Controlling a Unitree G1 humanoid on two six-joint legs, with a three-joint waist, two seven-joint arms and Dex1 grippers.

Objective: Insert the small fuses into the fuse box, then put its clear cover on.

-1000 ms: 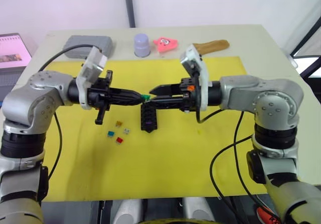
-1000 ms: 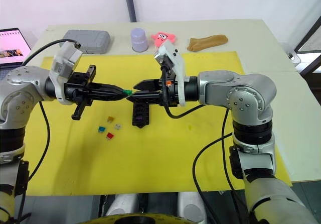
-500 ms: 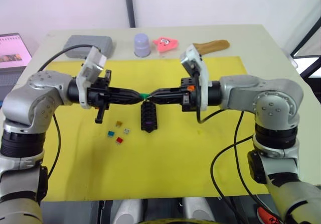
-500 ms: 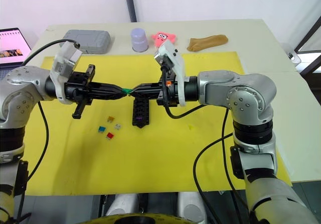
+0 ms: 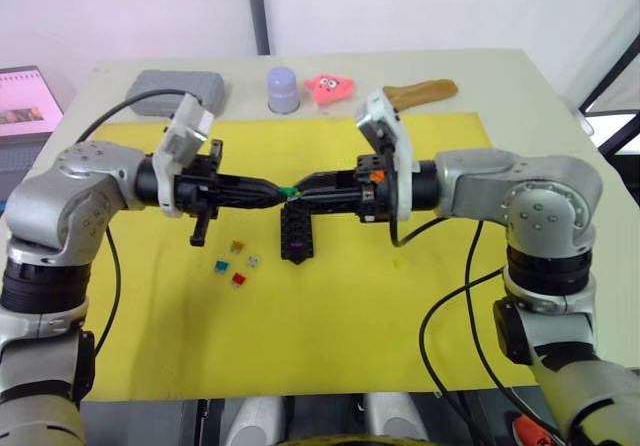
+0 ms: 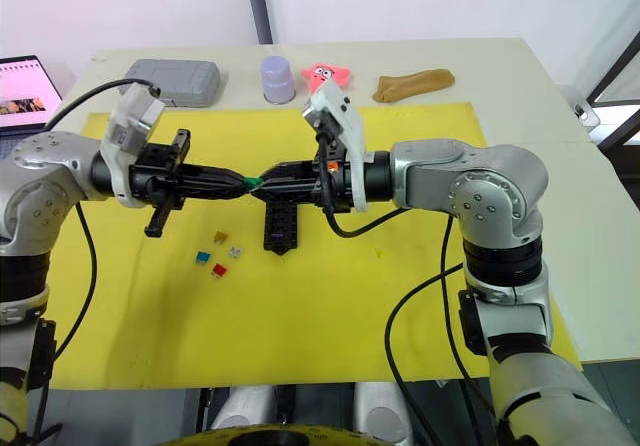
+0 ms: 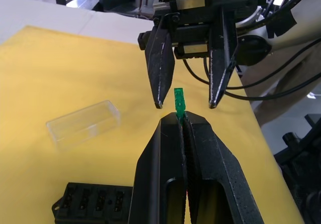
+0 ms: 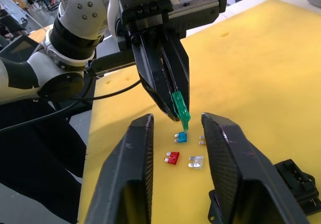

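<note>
Left claw: we see the left claw raised above the yellow mat, its two black fingers pressed together on the tiny green plastic blade fuse, which sticks out past their tips.
Right claw: the right claw faces the left one tip to tip, its fingers parted a little, one on each side of the green fuse; in the wrist views neither finger touches it.
Fuse box: the small black rectangular plastic fuse box with one row of slots lies on the mat, below the point where the two claws meet.
Loose fuses: on the mat just to the robot's left of the fuse box we count four more: a small orange fuse, a pale grey fuse, a blue fuse and a red fuse, close together but apart from the box.
Clear cover: the small transparent rectangular plastic cover lies flat on the mat near the fuse box, not touching it.
Tabletop: along the far edge of the pale tabletop, beyond the mat, we see a larger grey case, a lilac cap-shaped object, a pink toy and a brown piece.
</note>
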